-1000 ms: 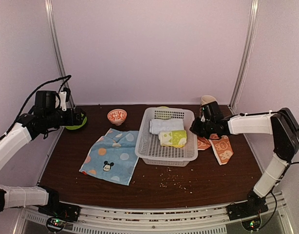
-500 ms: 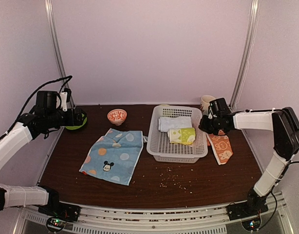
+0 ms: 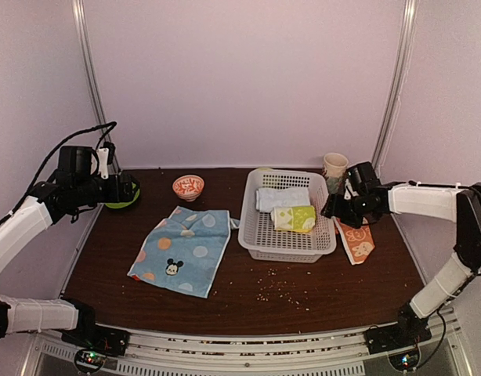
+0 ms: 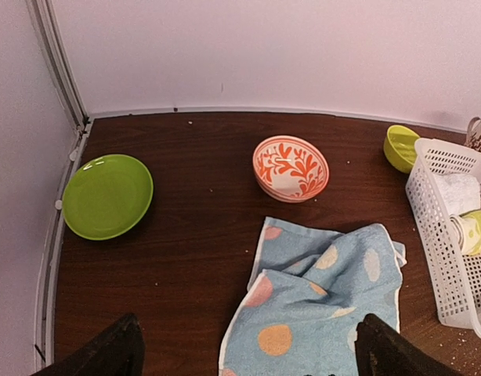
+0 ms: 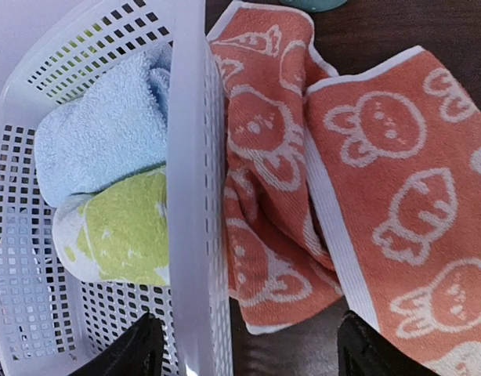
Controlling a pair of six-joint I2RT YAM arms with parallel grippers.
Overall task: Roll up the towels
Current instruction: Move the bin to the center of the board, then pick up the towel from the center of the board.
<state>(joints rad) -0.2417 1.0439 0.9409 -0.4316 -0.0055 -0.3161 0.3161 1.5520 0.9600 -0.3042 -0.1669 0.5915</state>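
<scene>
Lying crumpled on the dark brown wooden table (image 3: 303, 290), the orange cloth towel with white bunny faces (image 5: 366, 196) is pressing against the right-hand wall of the white plastic lattice basket (image 5: 195, 157), one white-bordered edge doubled over on top. Neither it nor the light blue cloth towel with coloured dots and a Mickey head (image 3: 182, 251) is rolled; the blue one is lying mostly flat to the left of the basket, a far corner folded over.

The right gripper (image 5: 248, 352) is hanging just above the orange towel and the basket wall, its jaws standing wide apart and gripping nothing. The left gripper (image 4: 244, 360) is hovering high over the table's left side, jaws also spread wide and empty, well apart from the blue towel.

Inside the basket a plain pale blue roll (image 3: 280, 197) and a yellow-green patterned roll (image 3: 295, 218) are sitting side by side.

Judging by this, the step in hand is getting at the orange towel. The next move is probably calling for a pinch on a free edge, pulling it clear of the basket, spreading it flat, then rolling from one end.
</scene>
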